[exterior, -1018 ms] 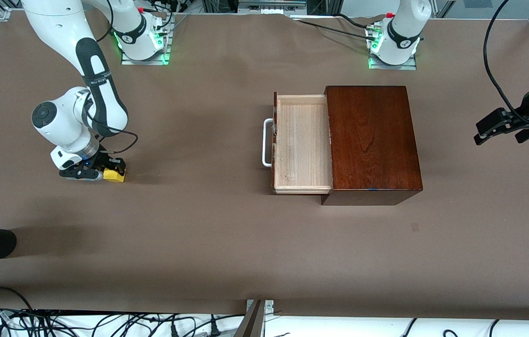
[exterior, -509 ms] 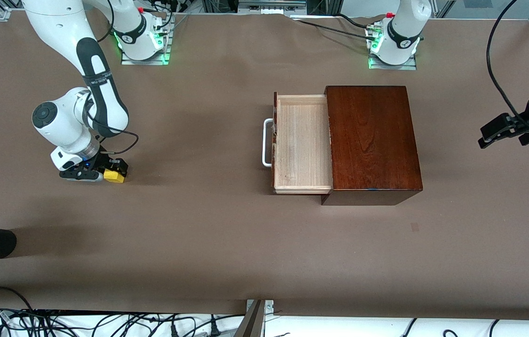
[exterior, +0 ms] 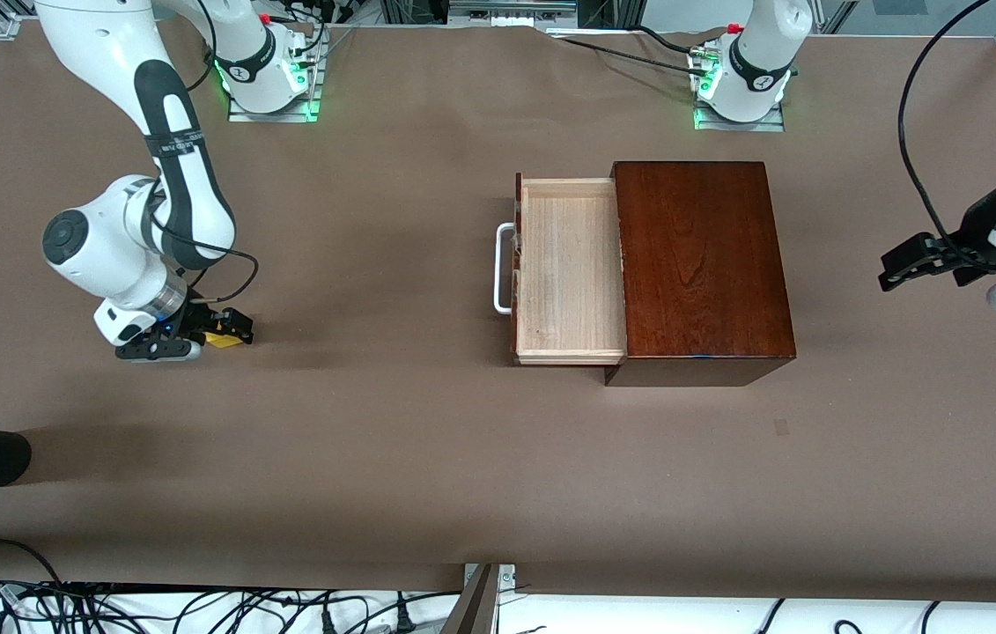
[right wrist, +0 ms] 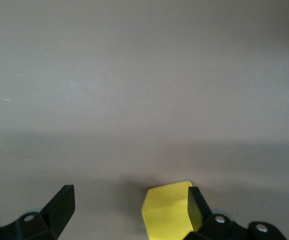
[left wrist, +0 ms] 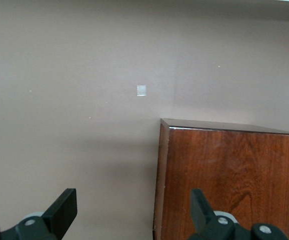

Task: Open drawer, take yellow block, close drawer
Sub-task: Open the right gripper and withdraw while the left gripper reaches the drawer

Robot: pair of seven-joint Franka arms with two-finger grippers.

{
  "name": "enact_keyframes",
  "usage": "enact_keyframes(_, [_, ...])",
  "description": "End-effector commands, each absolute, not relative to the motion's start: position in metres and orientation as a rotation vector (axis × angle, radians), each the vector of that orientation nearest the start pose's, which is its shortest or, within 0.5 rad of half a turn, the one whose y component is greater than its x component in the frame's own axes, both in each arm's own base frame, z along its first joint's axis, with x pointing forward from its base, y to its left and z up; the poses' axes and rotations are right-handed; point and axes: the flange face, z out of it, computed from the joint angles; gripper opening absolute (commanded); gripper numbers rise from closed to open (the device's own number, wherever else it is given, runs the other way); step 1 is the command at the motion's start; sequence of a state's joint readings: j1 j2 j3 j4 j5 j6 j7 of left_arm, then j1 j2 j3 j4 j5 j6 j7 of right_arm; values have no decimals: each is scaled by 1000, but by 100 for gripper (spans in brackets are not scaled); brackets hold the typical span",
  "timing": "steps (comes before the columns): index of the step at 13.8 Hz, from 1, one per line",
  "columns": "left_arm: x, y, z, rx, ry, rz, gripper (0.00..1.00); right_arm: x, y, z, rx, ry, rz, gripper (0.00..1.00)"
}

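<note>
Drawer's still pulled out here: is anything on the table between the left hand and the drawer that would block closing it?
Nothing visible does. The drawer stands open from the dark box, tray bare, handle free. The left hand, open, hangs over bare table at the left arm's end. The yellow block sits on the table between the right hand's open fingers.

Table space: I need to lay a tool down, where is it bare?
The table is bare nearer the camera than the drawer, and between the drawer and the yellow block. It is crowded only at the open right claw around the block.
</note>
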State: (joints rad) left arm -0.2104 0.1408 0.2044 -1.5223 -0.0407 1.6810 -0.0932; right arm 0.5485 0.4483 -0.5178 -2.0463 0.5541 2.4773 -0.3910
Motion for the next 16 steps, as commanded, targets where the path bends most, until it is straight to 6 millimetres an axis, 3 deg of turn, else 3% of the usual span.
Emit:
enact_keyframes(1, [607, -19, 585, -3166, -117, -35, 100, 622, 33, 286, -3056, -86, -90, 100])
enact_keyframes(8, [601, -32, 585, -3176, -99, 50, 100, 646, 66, 353, -3106, -44, 15, 100])
enact_keyframes(12, [599, -78, 587, -3181, -85, 47, 100, 638, 67, 396, -3107, -69, 4, 100])
enact_keyframes(13, [598, -98, 596, -3183, -79, 19, 100, 635, 65, 410, -3105, -61, -7, 100])
enact_keyframes(15, [599, -133, 583, -3184, -76, 51, 100, 626, 64, 437, -3108, -62, -14, 100])
enact_keyframes(16, [595, -161, 577, -3182, -89, 70, 100, 620, 63, 453, -3111, -70, -21, 100])
